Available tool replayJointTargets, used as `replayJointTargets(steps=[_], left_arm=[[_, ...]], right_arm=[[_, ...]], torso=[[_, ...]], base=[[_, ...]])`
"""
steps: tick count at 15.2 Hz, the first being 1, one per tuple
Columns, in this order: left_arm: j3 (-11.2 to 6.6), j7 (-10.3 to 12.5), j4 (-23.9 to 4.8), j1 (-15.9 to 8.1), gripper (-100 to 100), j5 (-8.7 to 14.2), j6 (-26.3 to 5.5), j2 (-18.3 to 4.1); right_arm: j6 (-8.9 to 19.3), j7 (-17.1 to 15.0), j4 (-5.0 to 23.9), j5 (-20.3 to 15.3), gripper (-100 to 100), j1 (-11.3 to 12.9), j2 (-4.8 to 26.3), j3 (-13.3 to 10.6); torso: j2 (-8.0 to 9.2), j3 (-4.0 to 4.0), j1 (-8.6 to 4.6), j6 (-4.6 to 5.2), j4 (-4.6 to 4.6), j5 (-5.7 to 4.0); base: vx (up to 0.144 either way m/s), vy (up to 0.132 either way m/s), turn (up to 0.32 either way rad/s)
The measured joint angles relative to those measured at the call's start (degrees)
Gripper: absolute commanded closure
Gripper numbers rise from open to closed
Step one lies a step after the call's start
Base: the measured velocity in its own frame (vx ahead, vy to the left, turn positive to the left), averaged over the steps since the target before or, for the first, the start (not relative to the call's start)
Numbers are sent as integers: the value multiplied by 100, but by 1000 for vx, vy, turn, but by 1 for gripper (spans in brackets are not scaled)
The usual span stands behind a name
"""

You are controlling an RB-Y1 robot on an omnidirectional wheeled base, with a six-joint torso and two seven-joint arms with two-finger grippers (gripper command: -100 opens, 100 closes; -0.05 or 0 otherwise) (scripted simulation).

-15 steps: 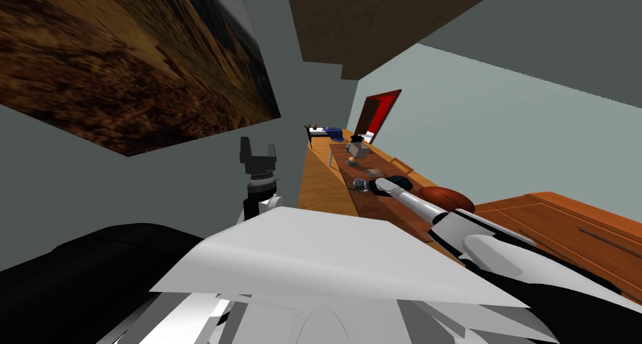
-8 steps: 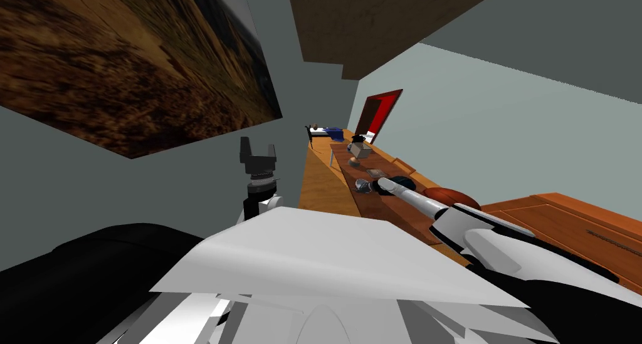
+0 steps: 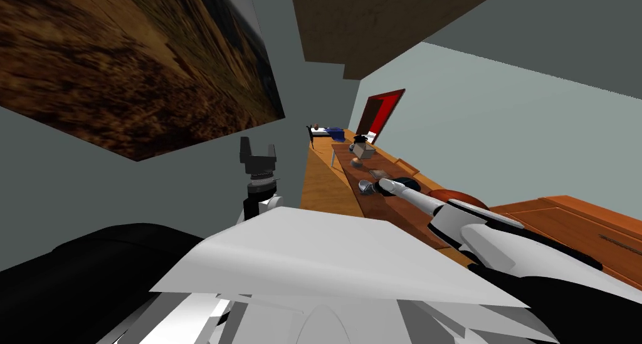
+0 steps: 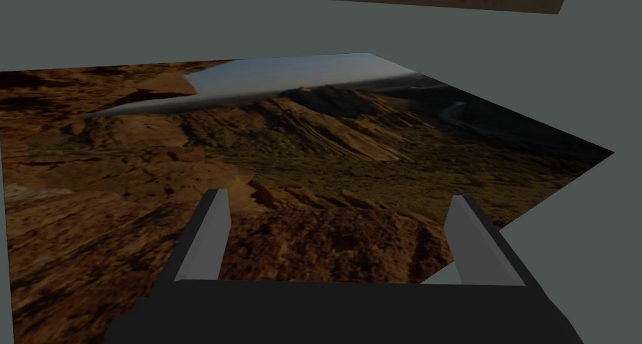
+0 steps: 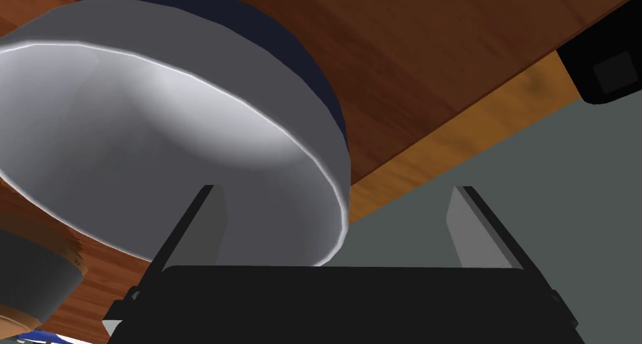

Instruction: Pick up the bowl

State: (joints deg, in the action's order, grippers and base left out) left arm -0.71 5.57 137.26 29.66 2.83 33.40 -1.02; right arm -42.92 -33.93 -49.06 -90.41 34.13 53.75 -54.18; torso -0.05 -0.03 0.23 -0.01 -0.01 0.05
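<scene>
The bowl [image 5: 188, 127] is grey-white with a dark blue underside and stands on a dark brown wooden top [image 5: 426, 58], near its edge. My right gripper [image 5: 335, 190] is open and straddles the bowl's near wall, one finger [image 5: 210, 224] inside the bowl and the other finger [image 5: 467, 224] outside it. In the head view the bowl [image 3: 365, 185] lies at the tip of my outstretched right arm, by the right gripper [image 3: 376, 187]. My left gripper [image 3: 257, 151] is held up by the wall, its fingers open and holding nothing [image 4: 342, 196].
Along the long wooden top [image 3: 376, 205] stand a small round thing [image 3: 356, 162], a flat dark piece [image 3: 376, 172], a box [image 3: 360, 150] and a brown rounded object [image 3: 461, 199]. A red frame [image 3: 379, 111] leans at the far end. A wooden cabinet [image 3: 564, 218] is on the right.
My right arm has reached a little farther along the top toward the bowl. The head view has shifted slightly. My left arm has not moved.
</scene>
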Motion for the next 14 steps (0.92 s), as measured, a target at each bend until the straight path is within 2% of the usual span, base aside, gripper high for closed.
replayJointTargets(steps=[2,5,6,11,12,14], left_arm=[[0,0,0,0,0,0,0,0],[-1,0,0,0,0,0,0,-1],[-1,0,0,0,0,0,0,-1],[-1,0,0,0,0,0,0,0],[-1,0,0,0,0,0,0,0],[0,0,0,0,0,0,0,0]], right_arm=[[-28,-54,98,-104,-100,45,-26,-86],[174,83,267,-54,-100,-129,-186,-79],[202,98,284,-52,100,-138,-202,-81],[206,92,286,-49,100,-136,-197,-77],[154,108,317,-41,100,-73,-196,-69],[52,36,184,-77,100,-7,-88,-76]], torso=[[1,0,-2,1,0,0],[-17,-10,-24,0,-4,-7],[-14,-8,-25,1,-4,-6],[2,0,-24,-3,-1,-8],[8,4,-22,-3,2,-4],[23,13,-19,-2,4,-3]], base=[[22,21,25],[54,-8,38],[13,-2,2],[-4,1,-11],[-52,12,-44],[-38,4,-18]])
